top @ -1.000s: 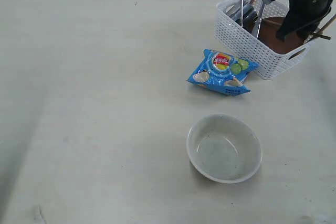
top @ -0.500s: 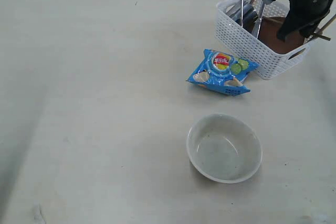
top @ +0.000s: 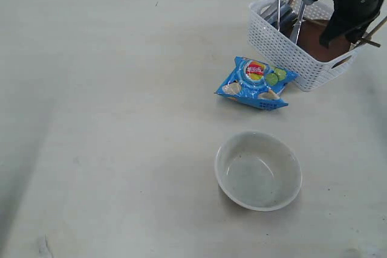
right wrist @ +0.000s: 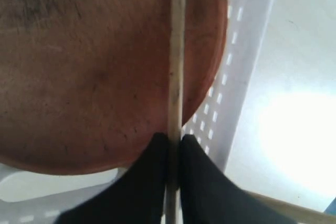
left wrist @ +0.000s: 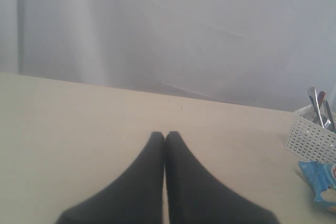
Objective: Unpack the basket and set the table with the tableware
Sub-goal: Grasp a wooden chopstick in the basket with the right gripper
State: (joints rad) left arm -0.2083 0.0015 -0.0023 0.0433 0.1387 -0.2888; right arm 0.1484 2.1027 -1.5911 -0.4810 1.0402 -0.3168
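Found right gripper (right wrist: 175,141) pinched shut on a chopstick (right wrist: 176,51) over the plate (right wrist: 94,66) inside the basket (top: 284,49), at one o'clock from the bowl (top: 258,170); left gripper (left wrist: 165,136) closed, empty; judged unpacking under way, next calling for a straight lift clear of the rim

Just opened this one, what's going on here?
The right gripper is down in the white basket, pinched on a thin pale chopstick that runs over the reddish-brown plate. The white bowl is already out on the table, with the blue snack bag beside the basket. The left gripper hangs shut over the table, holding nothing.
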